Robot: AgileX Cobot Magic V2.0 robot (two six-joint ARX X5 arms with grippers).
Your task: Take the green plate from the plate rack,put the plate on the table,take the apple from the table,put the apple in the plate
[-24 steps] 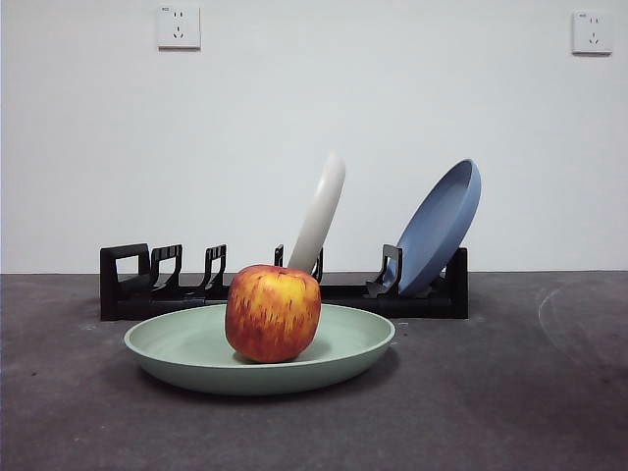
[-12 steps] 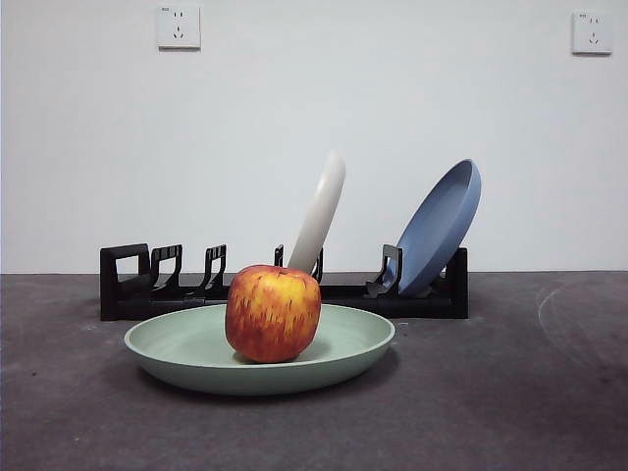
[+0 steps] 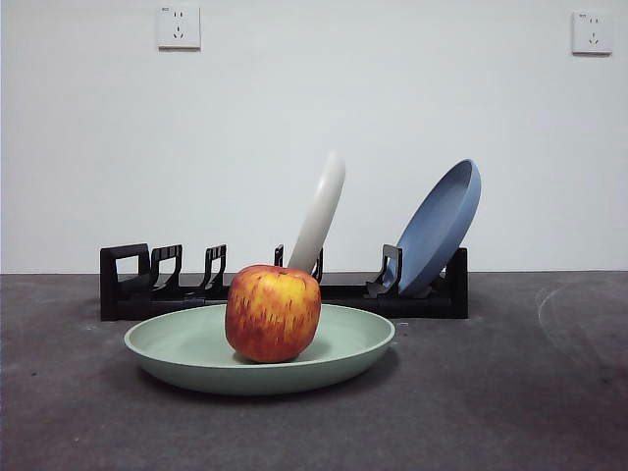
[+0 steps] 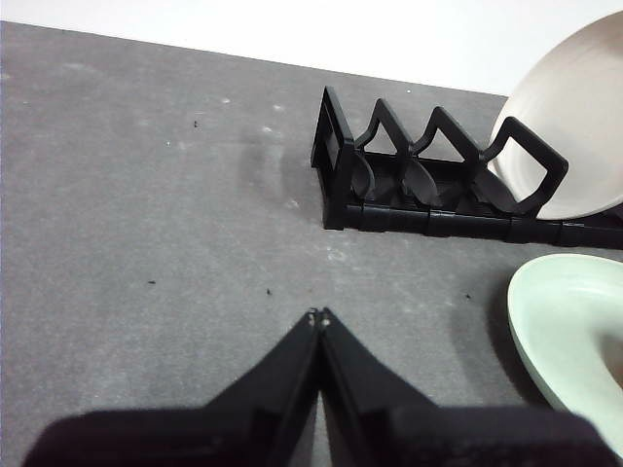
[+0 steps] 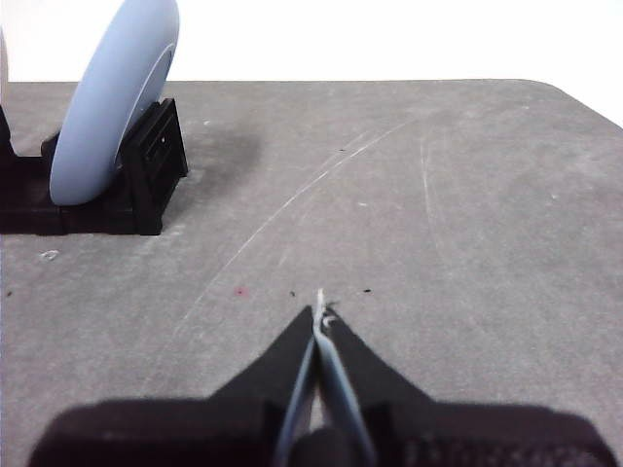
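The apple [image 3: 273, 312] sits upright in the middle of the green plate [image 3: 186, 345], which lies flat on the table [image 3: 510, 392] in front of the plate rack [image 3: 137, 285]. The plate's edge [image 4: 569, 321] and the rack's squared loop end [image 4: 336, 165] also show in the left wrist view. My left gripper [image 4: 318, 316] is shut and empty above bare table, apart from the rack and plate. My right gripper [image 5: 319, 311] is shut and empty above bare table, off the rack's other end [image 5: 146, 165]. Neither gripper shows in the front view.
A cream-white plate [image 3: 322, 211] and a blue plate [image 3: 442, 226] lean in the rack's slots; the blue plate [image 5: 112, 107] stands near the right gripper, the white plate [image 4: 574, 126] near the left. A white wall with two sockets stands behind the rack.
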